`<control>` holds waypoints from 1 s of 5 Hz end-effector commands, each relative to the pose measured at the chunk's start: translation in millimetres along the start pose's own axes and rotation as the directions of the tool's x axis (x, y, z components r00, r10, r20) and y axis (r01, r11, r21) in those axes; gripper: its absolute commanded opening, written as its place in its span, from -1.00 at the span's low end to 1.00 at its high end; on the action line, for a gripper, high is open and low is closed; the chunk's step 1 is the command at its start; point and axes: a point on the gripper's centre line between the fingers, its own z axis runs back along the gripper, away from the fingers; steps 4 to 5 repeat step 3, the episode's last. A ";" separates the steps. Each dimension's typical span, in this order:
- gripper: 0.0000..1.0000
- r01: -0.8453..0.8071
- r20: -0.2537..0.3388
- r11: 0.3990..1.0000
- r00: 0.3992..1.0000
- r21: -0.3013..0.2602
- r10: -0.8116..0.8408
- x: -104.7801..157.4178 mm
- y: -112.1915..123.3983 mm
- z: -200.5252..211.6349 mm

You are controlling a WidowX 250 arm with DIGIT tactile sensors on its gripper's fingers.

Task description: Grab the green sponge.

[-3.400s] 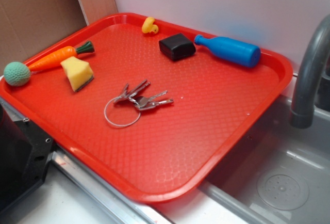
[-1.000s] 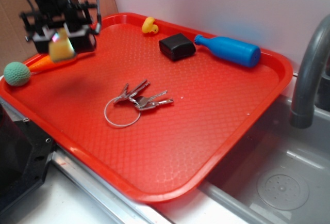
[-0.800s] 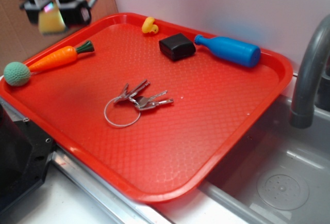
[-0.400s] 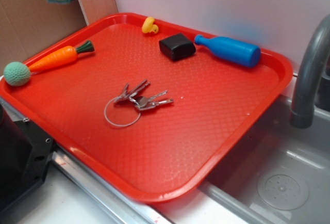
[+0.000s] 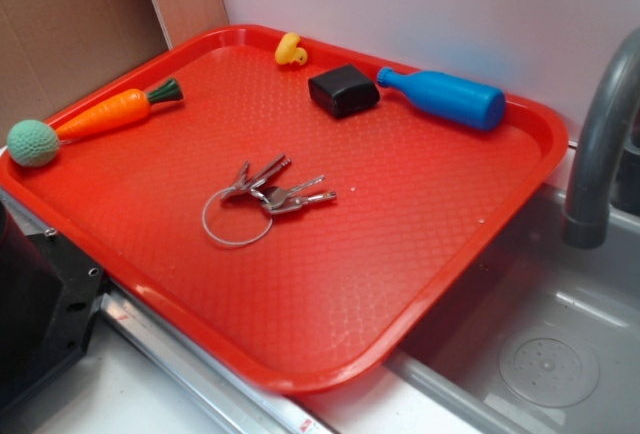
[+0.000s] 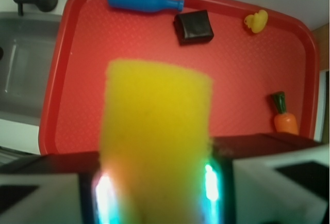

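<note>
One green sponge (image 6: 157, 141) between the jaws, long axis pointing outward.

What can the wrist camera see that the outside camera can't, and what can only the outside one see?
Only the wrist view shows the green sponge up close, pinched in the claw. Only the exterior view shows the keys and the knitted ball; there the sponge is just a sliver at the top edge. Both show the red tray, blue bottle, black box, yellow duck, carrot and faucet.
</note>
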 end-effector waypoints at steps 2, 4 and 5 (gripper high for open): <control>-1.00 -0.043 0.014 0.998 0.999 0.045 0.043 -27.6 5.4 8.9; -1.00 -0.085 0.005 0.996 0.996 0.028 0.085 -32.5 9.4 4.5; -1.00 -0.085 0.005 0.996 0.996 0.028 0.085 -32.5 9.4 4.5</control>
